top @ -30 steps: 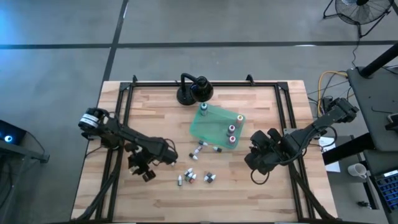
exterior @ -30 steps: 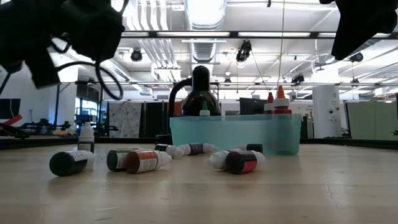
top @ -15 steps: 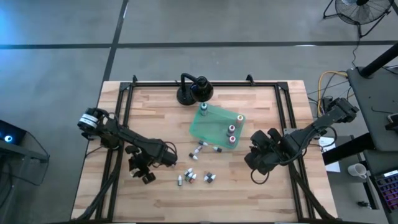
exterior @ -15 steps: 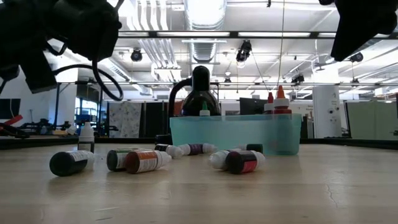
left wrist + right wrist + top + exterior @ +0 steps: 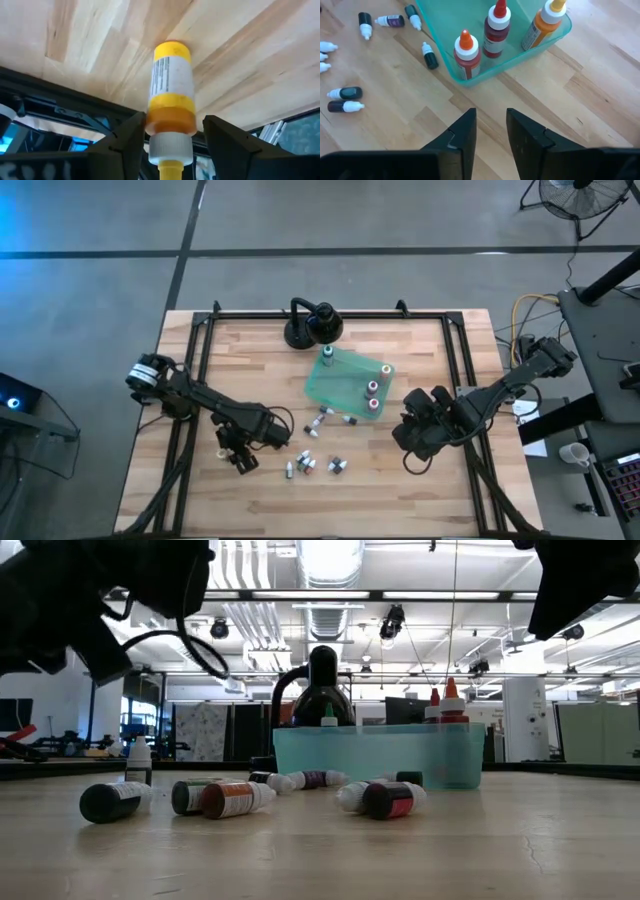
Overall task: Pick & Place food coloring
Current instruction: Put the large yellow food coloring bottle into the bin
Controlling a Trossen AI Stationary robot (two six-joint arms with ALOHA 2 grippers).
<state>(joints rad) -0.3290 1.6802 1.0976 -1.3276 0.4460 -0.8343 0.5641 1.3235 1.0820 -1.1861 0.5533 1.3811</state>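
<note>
A yellow food coloring bottle (image 5: 170, 85) with a white cap sits between the fingers of my left gripper (image 5: 172, 122), cap toward the wrist and yellow base toward the wood. That gripper (image 5: 238, 458) is open, left of the loose bottles. Several small bottles (image 5: 310, 464) lie on their sides in the table's middle (image 5: 230, 798). Upright bottles (image 5: 496, 30) stand in a green see-through tray (image 5: 345, 385). My right gripper (image 5: 491, 114) hangs above the table, near and right of the tray, slightly open with nothing between its fingers. My left gripper has a finger on either side of the yellow bottle's orange shoulder band (image 5: 170, 117), just below the white cap. One finger (image 5: 131, 142) lies right against the band, and a narrow gap shows at the other. Whether it touches the bottle, I cannot tell.
A black round-based stand (image 5: 312, 325) sits at the far edge behind the tray. Black frame rails (image 5: 200, 380) run along the table's left, right and far sides. Bare wood lies along the near edge (image 5: 320, 510).
My left gripper has tipped and swung a little toward the table's right. The loose bottles and the tray have stayed where they were.
</note>
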